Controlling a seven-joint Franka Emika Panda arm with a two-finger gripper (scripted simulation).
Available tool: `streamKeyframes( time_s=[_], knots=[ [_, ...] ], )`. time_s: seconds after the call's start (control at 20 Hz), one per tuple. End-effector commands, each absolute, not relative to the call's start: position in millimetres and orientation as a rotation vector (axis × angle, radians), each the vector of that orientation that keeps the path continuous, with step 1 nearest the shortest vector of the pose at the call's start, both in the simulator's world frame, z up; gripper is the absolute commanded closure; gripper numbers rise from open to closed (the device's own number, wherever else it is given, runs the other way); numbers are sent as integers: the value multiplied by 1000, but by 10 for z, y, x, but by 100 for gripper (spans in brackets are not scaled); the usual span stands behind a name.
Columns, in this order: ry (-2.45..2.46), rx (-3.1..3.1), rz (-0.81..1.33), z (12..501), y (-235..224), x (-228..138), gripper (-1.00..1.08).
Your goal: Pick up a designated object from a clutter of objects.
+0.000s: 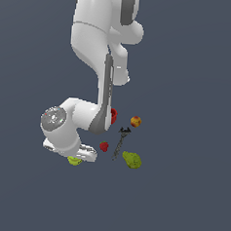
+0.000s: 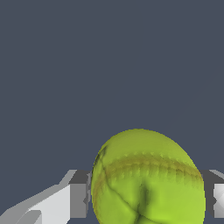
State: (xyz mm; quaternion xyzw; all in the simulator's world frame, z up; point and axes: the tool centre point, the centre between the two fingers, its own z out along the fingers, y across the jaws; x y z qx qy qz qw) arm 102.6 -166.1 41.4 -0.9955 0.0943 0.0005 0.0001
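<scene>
A round yellow-green softball, smooth-looking with a curved darker seam, is seen clamped between the jaws of the gripper (image 2: 146, 199).

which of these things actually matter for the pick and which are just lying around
Job in hand:
softball, seated between the gripper fingers, one on each side
gripper

Just lying about:
pear
peach
strawberry
red cup, partly hidden behind the arm
dark thin tool
</scene>
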Motion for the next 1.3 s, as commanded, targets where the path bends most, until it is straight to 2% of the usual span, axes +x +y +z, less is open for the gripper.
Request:
streamKeyframes(
  time_s=[0.0, 0.65, 1.25],
  knots=[
    [296, -3128, 1, 412, -1662, 1029, 108],
    [296, -3128, 1, 513, -1572, 969, 108],
    [296, -3127, 1, 1064, -1064, 643, 108]
  ],
)
